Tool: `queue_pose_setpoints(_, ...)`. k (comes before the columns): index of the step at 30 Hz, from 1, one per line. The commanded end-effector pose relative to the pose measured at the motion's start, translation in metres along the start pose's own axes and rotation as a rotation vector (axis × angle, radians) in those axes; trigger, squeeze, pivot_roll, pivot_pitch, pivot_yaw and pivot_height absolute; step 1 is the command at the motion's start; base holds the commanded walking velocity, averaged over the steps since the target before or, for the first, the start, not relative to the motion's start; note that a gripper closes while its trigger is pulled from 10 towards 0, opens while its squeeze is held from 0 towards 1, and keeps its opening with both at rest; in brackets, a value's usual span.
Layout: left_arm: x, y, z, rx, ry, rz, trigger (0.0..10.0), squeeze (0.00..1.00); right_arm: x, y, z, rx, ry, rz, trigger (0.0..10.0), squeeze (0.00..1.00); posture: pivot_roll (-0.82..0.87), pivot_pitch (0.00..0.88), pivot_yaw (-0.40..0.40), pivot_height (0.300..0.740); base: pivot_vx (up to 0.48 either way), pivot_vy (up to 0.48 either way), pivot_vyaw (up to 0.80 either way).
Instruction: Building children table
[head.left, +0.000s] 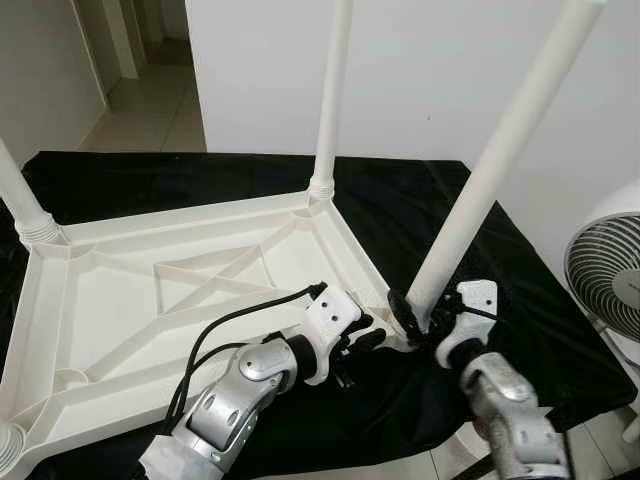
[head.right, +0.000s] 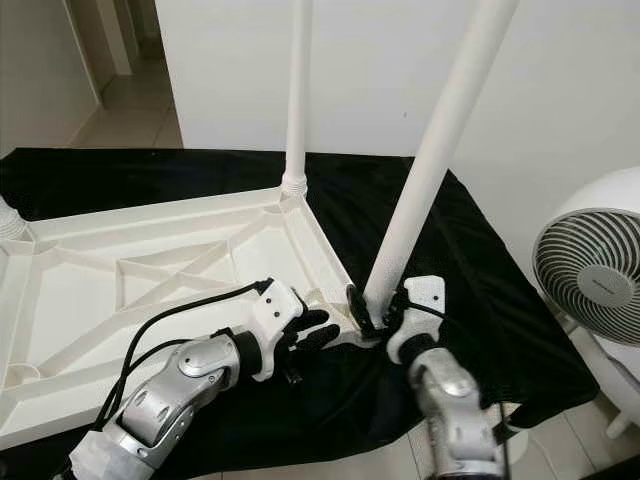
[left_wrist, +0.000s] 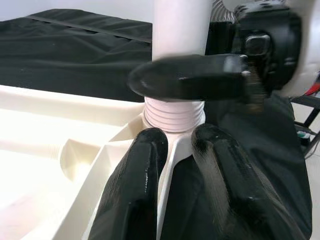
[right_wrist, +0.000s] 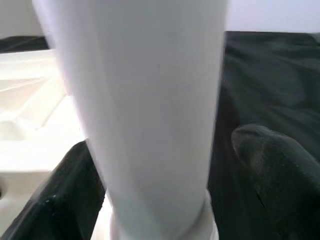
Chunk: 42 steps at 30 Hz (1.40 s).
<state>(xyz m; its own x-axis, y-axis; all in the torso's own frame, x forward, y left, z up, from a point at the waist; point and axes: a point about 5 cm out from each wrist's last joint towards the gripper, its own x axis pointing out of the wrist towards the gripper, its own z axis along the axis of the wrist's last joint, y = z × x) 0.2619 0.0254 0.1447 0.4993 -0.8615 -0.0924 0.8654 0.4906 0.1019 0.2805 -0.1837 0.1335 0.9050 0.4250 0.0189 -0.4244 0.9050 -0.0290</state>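
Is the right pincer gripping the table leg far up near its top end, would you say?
No, the right pincer is open around the near leg low down, just above the tabletop corner.

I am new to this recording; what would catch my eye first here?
A white tabletop lies upside down on a black cloth, its legs pointing up. At its near right corner, the right claw is open around the base of a tilted leg, while the left claw is open astride the tabletop's rim beside it.

White tabletop (head.left: 180, 290) upside down, legs (head.left: 500, 150) upright
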Motion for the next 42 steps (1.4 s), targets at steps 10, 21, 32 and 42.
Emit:
queue_pose_setpoints(10,0.003,-0.002,0.004,0.005,-0.011,-0.066,10.0,0.00,0.015,-0.009,-0.008,-0.107,0.026,0.155,10.0,0.00,-0.02,0.000,-0.038,0.740,0.000,0.000,0.00)
queue_pose_setpoints(21,0.004,0.002,0.006,0.016,-0.015,-0.059,10.0,0.00,0.024,-0.009,-0.013,-0.125,0.044,0.257,0.0,0.00,-0.01,0.000,-0.040,0.740,0.000,0.000,0.00)
queue_pose_setpoints(32,0.005,0.001,0.006,0.012,-0.015,-0.060,10.0,0.00,0.023,-0.013,-0.022,-0.077,0.062,0.162,10.0,0.00,-0.01,0.000,-0.050,0.740,0.000,0.000,0.00)
queue_pose_setpoints(42,0.005,-0.002,0.004,0.008,-0.012,-0.071,10.0,0.00,0.024,-0.008,-0.031,0.057,0.080,-0.130,10.0,0.00,-0.01,0.000,-0.049,0.740,0.000,0.000,0.00)
